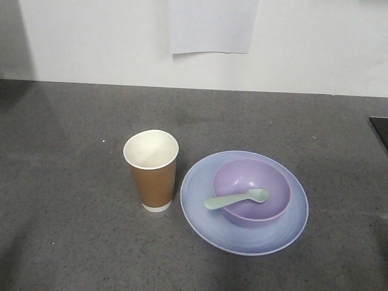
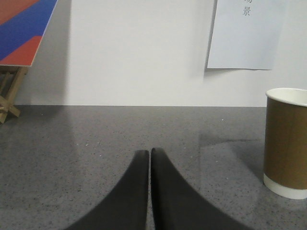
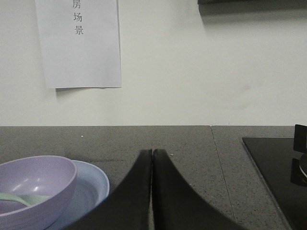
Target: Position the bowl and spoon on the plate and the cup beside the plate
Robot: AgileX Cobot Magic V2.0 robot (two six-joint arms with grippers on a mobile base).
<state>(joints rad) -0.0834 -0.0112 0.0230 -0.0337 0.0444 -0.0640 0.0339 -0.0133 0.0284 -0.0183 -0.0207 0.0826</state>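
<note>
Bowl [image 1: 251,191] on plate [image 1: 200,200]; grey speckled counter [image 1: 66,182]

A lilac bowl [image 1: 251,191] sits upright on the pale blue plate [image 1: 245,203], a mint-green spoon [image 1: 236,199] resting in it with the handle over the bowl's left rim, while the brown paper cup [image 1: 151,170] stands upright just beside the plate's left edge.

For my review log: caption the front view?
Spoon in bowl on plate, cup beside it.
</note>
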